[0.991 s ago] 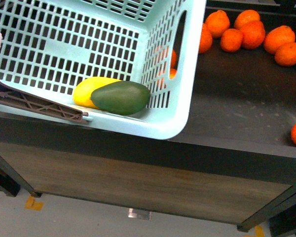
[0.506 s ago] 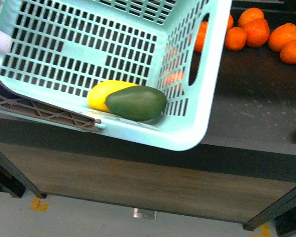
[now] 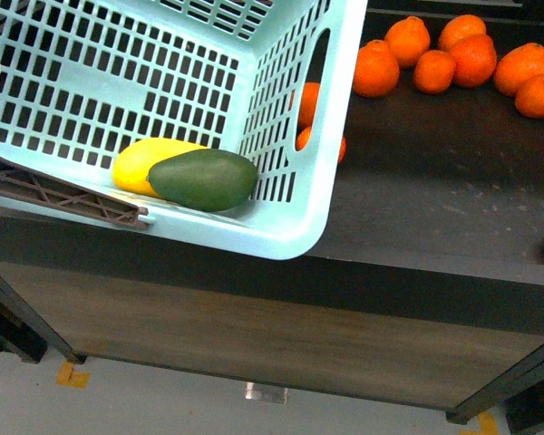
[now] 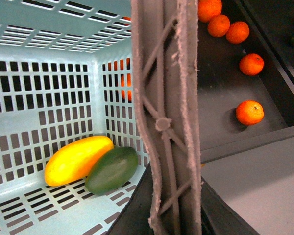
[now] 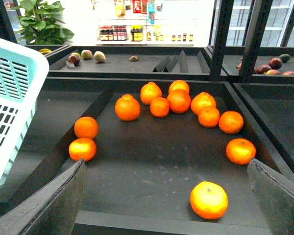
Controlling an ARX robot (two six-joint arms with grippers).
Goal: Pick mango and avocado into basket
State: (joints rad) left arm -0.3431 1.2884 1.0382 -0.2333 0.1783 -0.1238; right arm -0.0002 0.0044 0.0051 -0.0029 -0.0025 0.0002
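The mango (image 3: 143, 161) and avocado (image 3: 203, 179) lie touching in the low corner of the tilted basket (image 3: 281, 237). Both look smooth and firm, likely to roll. The light, stiff basket handles best by its brown bar (image 4: 169, 122). Its corner overhangs the tabletop (image 3: 435, 181) edge; tangerines (image 5: 179, 100) sit nearby. Right jaws stand apart; left cannot be told.

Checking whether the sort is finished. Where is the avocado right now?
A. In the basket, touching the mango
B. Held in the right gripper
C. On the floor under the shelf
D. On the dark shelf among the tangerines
A: the avocado lies on the basket floor, pressed against the mango.
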